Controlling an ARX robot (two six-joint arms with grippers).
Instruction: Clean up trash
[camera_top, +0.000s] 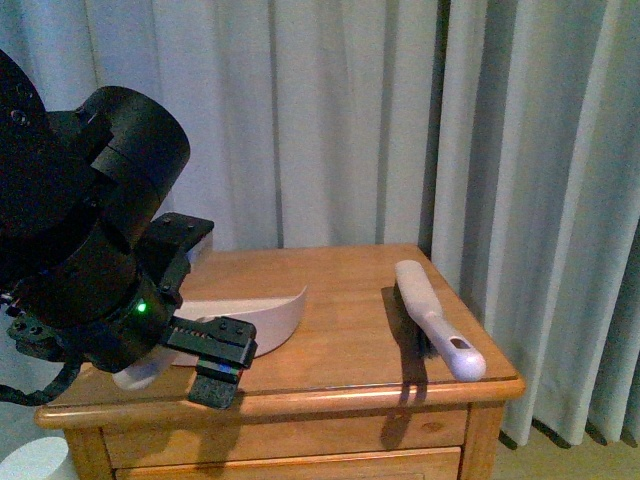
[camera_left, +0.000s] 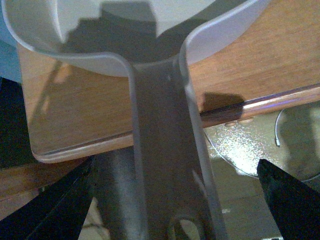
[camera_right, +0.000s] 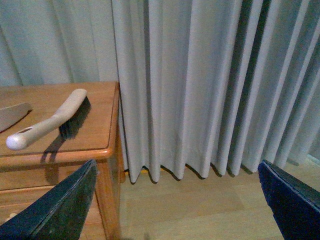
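left gripper (camera_left: 175, 161): jaws spread wide, straddling the dustpan (camera_left: 165, 140) handle, no squeeze on it
dustpan scoop: just ahead of that gripper, on the wooden nightstand (camera_top: 340, 330)
right gripper (camera_right: 177, 162): spread, empty, curtain (camera_right: 200, 75) ahead
brush (camera_right: 47, 122): on the nightstand, well off to its side
trash: no view shows it, can't place it
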